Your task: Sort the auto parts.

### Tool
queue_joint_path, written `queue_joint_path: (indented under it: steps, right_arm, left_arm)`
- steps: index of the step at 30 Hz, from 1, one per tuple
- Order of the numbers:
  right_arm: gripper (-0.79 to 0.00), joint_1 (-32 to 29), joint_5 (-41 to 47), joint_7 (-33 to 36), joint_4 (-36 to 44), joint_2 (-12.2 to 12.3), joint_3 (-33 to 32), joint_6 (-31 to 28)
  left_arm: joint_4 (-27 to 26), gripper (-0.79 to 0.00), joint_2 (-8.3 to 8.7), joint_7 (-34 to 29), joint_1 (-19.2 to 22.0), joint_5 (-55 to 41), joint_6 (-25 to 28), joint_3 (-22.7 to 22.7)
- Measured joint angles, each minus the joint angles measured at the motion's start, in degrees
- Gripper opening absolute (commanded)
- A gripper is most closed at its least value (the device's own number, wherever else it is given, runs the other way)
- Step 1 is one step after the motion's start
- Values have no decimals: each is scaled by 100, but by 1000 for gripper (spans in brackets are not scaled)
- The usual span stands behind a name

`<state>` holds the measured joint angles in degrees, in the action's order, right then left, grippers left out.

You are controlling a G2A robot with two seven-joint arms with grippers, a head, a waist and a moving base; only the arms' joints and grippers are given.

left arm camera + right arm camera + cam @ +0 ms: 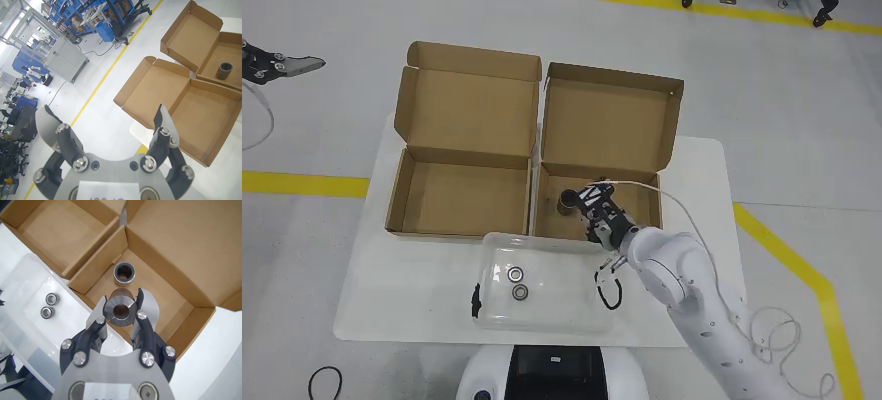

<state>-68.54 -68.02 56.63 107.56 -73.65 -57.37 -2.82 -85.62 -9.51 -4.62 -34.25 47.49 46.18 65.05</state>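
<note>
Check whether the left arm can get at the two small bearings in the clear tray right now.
Probably yes. The left tool is open and empty, the tray has no lid, and the right tool holds its cylinder over the right box, clear of the bearings.

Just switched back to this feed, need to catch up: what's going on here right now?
The right hand is shut on a metal sleeve and holds it over the cardboard box on the robot's right, close to a second sleeve that stands upright on the box floor. Two small bearings lie in the clear tray in front of the boxes. The left hand is open and holds nothing, off to the side of the table over the floor.
</note>
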Motion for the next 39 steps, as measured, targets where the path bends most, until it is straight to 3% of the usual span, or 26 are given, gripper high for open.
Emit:
queue_joint_path:
  steps: [3,14,32,36,39]
  right_arm:
    - [-785,187,33,248,-288,-51,122,228]
    - [-785,647,3,-73,-1169,-189,341,682]
    - [-785,1068,200,-412,-2226,-388,631,771]
    - [-705,1127,127,-486,-2364,-437,717,907]
    - [-514,1177,154,-493,-2458,-475,777,915]
  left_arm:
    - [0,0,0,0,0,0,0,0]
    - [0,0,0,0,0,0,0,0]
    - [0,0,0,0,0,0,0,0]
    - [0,0,0,0,0,0,0,0]
    - [0,0,0,0,0,0,0,0]
